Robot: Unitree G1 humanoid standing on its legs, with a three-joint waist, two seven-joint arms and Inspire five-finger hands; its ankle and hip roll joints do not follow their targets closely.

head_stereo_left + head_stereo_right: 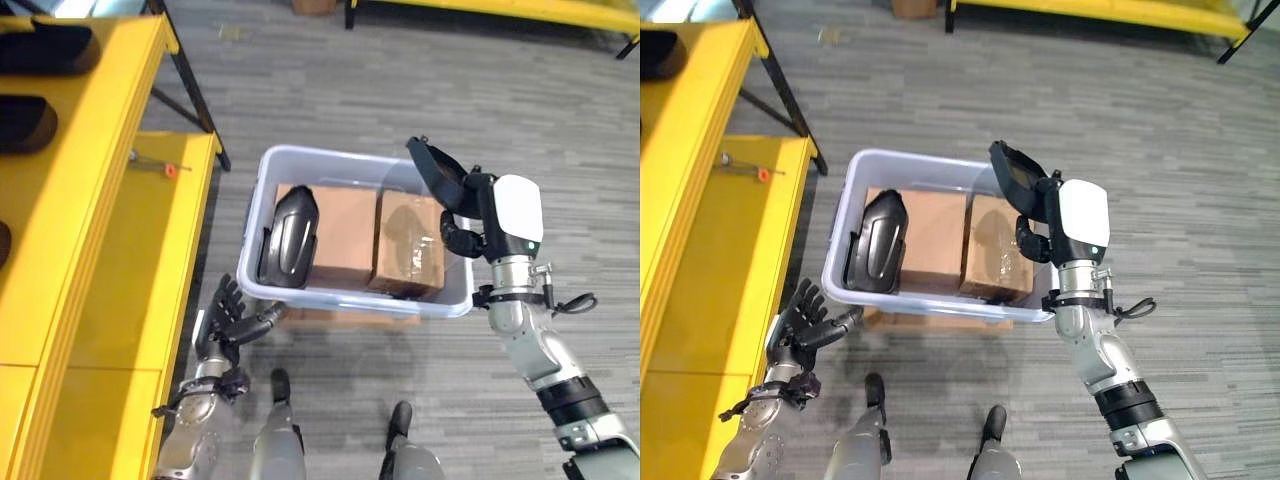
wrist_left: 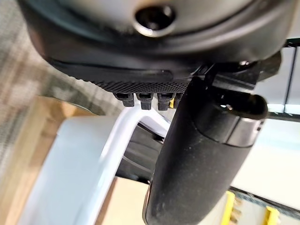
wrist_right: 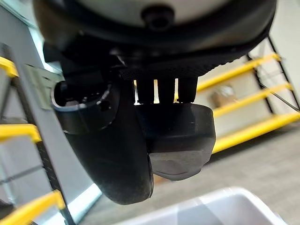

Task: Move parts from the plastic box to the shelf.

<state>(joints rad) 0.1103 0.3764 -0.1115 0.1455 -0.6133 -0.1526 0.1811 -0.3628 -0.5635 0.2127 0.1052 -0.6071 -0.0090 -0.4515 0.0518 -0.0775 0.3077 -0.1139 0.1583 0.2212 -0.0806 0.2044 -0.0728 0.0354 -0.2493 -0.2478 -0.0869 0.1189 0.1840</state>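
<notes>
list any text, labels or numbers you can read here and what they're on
None can be read.
Cardboard boxes in the plastic box: no print shows; shiny tape only.
Black part in the box: no markings visible.
Black part in the right robot hand: no label to tell.
Yellow shelf: bare of signs.

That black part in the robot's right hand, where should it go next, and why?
Probably carry it left, toward the yellow shelf. The right hand has its fingers curled round a black part, held above the box rim. Another part lies in the box, and the left hand is open by the box's corner.
</notes>
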